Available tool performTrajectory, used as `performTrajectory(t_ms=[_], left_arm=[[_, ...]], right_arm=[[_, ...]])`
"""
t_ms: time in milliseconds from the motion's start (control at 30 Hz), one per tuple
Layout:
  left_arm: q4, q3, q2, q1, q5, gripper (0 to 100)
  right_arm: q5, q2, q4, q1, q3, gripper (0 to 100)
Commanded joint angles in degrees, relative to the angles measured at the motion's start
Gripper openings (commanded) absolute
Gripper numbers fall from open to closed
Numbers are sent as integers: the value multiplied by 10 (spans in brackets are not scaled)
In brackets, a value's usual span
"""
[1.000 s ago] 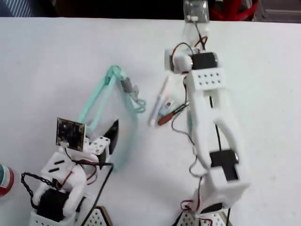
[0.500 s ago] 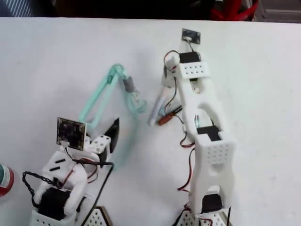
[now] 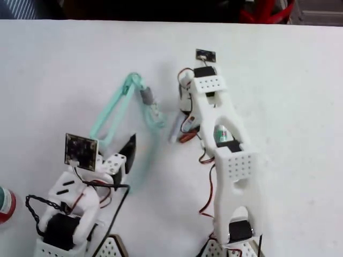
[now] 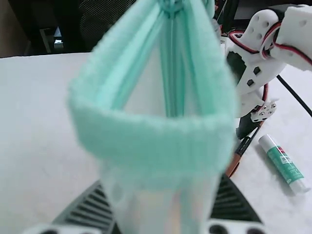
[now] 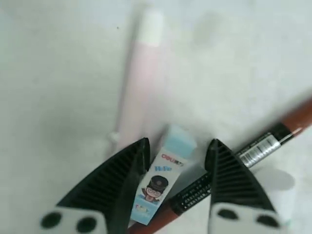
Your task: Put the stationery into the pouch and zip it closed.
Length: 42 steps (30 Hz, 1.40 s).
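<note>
Nothing packed yet: left gripper (image 3: 127,151) is clamped on the near end of the open, unzipped pouch (image 3: 120,115), while at its 3 o'clock the right gripper (image 5: 178,145) stands parted, empty, astride the eraser (image 5: 158,183), with pink pen (image 5: 139,73) and glue stick (image 4: 282,160) loose nearby.

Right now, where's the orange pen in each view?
High: pen pokes out beside the right arm, near the picture's centre.
Left wrist: pen lies between pouch and glue stick.
Right wrist: pen runs diagonally under the right gripper, beside the eraser.
Landmark: right gripper, just over the pen in all three.
</note>
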Motion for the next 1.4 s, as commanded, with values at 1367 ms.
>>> performTrajectory(t_ms=[1367], left_arm=[[-27, 12, 0, 7, -4, 203]], right_arm=[[258, -806, -240, -354, 340, 18]])
